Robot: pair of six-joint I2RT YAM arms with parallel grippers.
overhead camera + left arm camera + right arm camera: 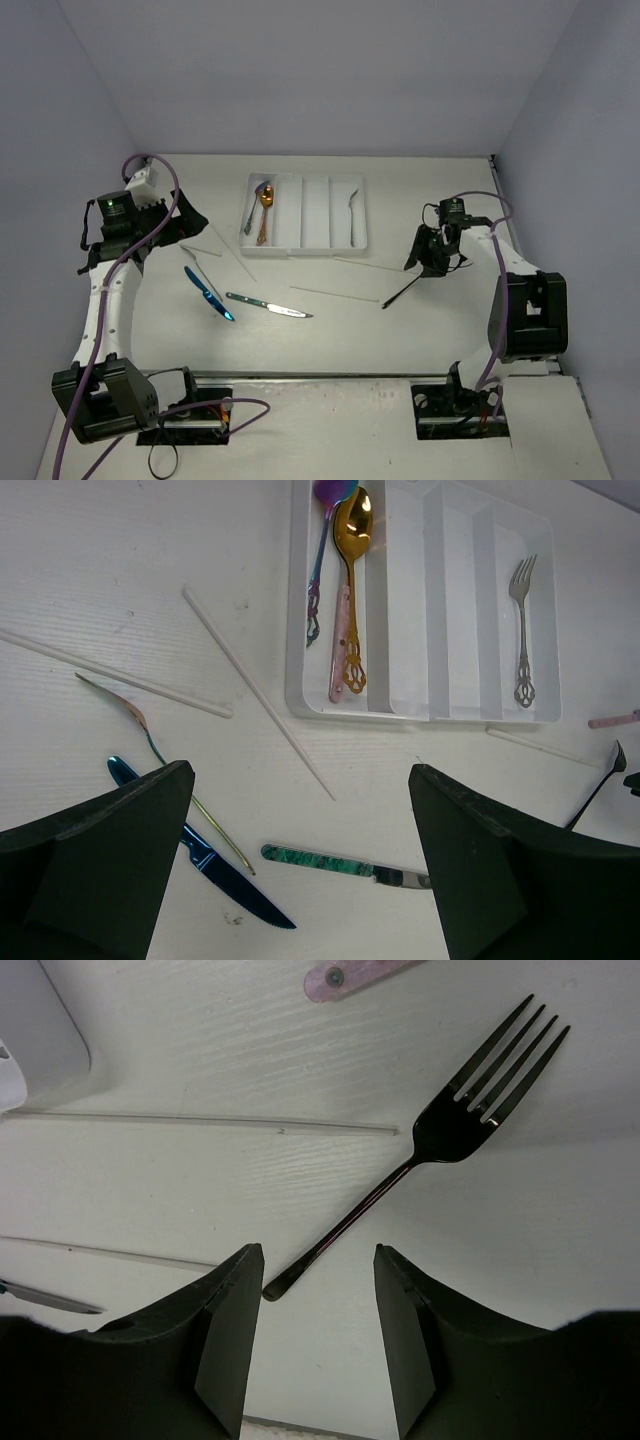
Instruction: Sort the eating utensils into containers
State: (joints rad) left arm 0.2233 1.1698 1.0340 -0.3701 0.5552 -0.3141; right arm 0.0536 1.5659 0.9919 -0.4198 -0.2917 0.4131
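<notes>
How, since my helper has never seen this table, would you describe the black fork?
Find the white tray at the far middle of the table. Right of it and nearer, the fork lies flat by the right tool. It alone is black all over.

Reaching forward from the near-edge bases on both sides, wrists turned down.

On the left arm: rising steeply from the base, folded at the elbow, ending far to the left with the left pincer tipped downward and spread wide, dark fingers well apart. On the right arm: leaning forward and inward, wrist bent down, with the right pincer held low, parted to a middling gap, closed on nothing.
</notes>
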